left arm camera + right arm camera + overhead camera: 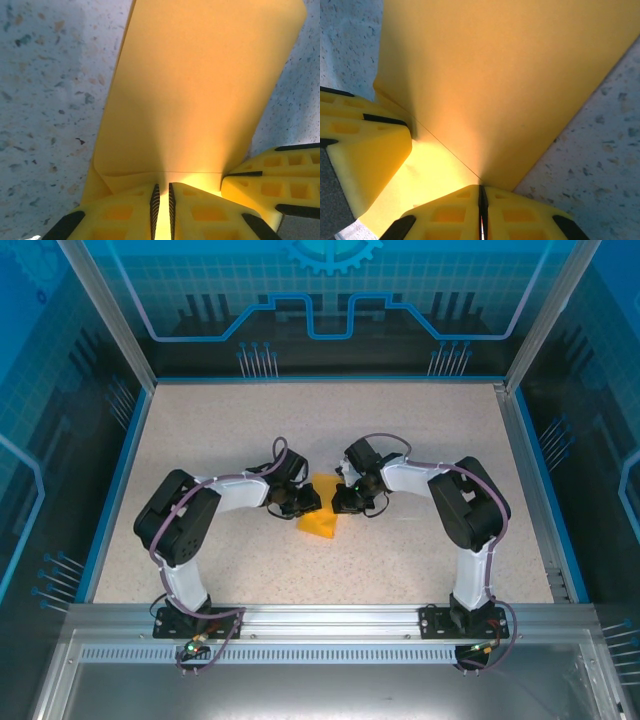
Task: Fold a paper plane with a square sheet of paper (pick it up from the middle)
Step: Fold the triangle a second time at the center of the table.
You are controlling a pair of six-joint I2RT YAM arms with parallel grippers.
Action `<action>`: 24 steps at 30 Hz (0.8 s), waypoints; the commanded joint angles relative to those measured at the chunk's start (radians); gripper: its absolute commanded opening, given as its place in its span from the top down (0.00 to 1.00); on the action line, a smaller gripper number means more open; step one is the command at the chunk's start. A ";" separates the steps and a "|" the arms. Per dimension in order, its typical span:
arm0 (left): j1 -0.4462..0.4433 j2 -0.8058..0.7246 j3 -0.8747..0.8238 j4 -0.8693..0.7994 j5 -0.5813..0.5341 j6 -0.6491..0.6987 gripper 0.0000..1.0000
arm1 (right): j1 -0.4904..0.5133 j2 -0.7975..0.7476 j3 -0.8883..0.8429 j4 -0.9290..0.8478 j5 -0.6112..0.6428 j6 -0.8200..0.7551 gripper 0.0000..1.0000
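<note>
The sheet of paper (321,521), at mid-table (430,440), is between the left gripper (162,194) and the right gripper (482,192), the left one not clamped on it; being thin, light and limp, it is judged easily creased or torn and best held near the fold.

"What carries it all?"

"A pale, speckled, rectangular surface (420,440) with a blue rim on its left, far and right sides, and a silver metal rail (330,618) along the near edge."

"And what lies on it?"

"A thin orange-yellow sheet of paper (320,523), folded, near the middle. Its pointed near part rests on the surface. I cannot tell whether the rest lies flat."

"And close up?"

"Grey and brown flecks show beside the paper (200,90)."
</note>
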 commanded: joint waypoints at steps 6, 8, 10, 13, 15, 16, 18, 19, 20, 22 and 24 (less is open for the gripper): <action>0.037 -0.004 0.014 -0.091 -0.122 0.007 0.80 | 0.014 0.115 -0.005 -0.142 0.189 -0.028 0.90; 0.041 -0.012 0.018 -0.101 -0.135 0.012 0.79 | 0.015 0.119 -0.005 -0.146 0.193 -0.031 0.90; 0.050 -0.013 0.027 -0.113 -0.147 0.019 0.78 | 0.015 0.121 -0.005 -0.149 0.197 -0.034 0.90; 0.062 -0.011 0.040 -0.119 -0.151 0.027 0.78 | 0.015 0.121 -0.005 -0.149 0.198 -0.036 0.90; 0.067 -0.008 0.057 -0.135 -0.160 0.029 0.77 | 0.015 0.121 -0.004 -0.148 0.194 -0.036 0.90; 0.067 -0.007 0.068 -0.141 -0.158 0.032 0.77 | 0.015 0.121 -0.004 -0.147 0.191 -0.036 0.90; 0.067 -0.015 0.072 -0.128 -0.133 0.031 0.77 | 0.016 0.121 -0.004 -0.145 0.187 -0.037 0.90; 0.067 -0.026 0.070 -0.117 -0.117 0.030 0.77 | 0.016 0.121 -0.002 -0.145 0.186 -0.037 0.90; 0.065 -0.042 0.062 -0.096 -0.097 0.031 0.77 | 0.016 0.121 -0.002 -0.143 0.185 -0.036 0.90; 0.063 -0.081 0.039 -0.059 -0.069 0.035 0.76 | 0.017 0.121 -0.002 -0.142 0.182 -0.035 0.90; 0.055 -0.121 0.015 -0.024 -0.034 0.039 0.75 | 0.017 0.122 -0.004 -0.142 0.180 -0.035 0.90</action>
